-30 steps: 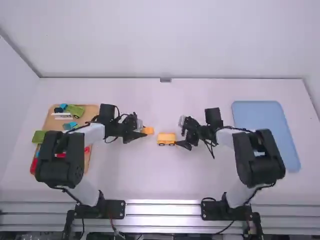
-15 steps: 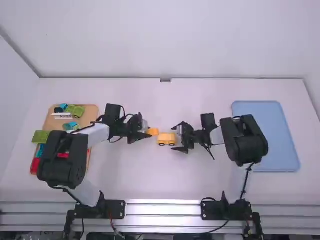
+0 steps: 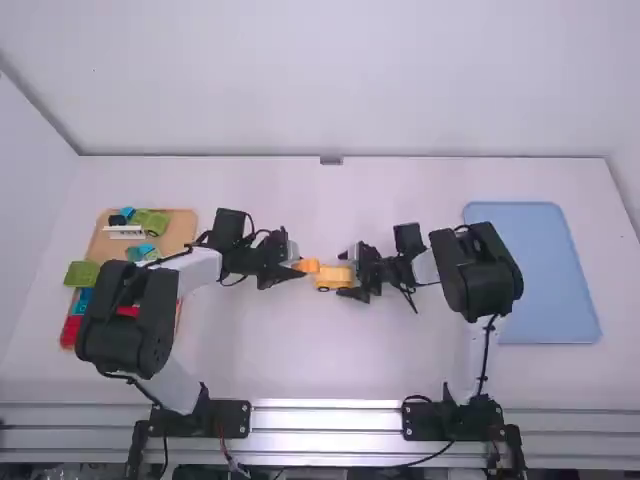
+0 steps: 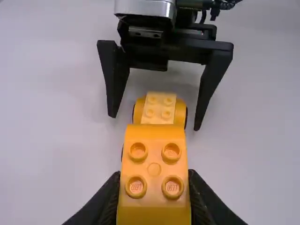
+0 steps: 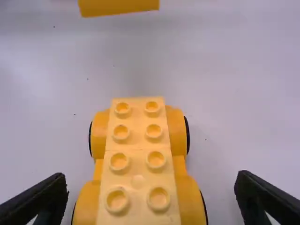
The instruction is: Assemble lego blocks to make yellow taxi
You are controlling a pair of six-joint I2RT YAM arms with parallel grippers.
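Yellow wheeled base (image 3: 333, 279) on the table (image 3: 310, 350), near the middle, upright, pale studded top up, dark wheel edges at the sides. Near end cut off at the bottom edge in the right wrist view; mostly behind the yellow block (image 4: 154, 174) in the left wrist view. Right hand (image 3: 346, 274) wide open around the base, one finger on either side, apart from it, nothing gripped. Yellow block with four studs in the left hand (image 3: 294, 267), clamped from both sides; underside and lower end hidden, cut off to a strip at the top edge in the right wrist view. Gap between block and base in that same view; hard to judge in the high view. Farther left, brown tray (image 3: 183, 226) partly under the left arm (image 3: 125, 320): green blocks (image 3: 150, 222), white piece (image 3: 124, 232), teal piece (image 3: 142, 252), plus red pieces (image 3: 70, 330) mostly covered, shapes too small to tell. Far right, blue tray (image 3: 545, 275), one side partly behind the right arm (image 3: 478, 272).
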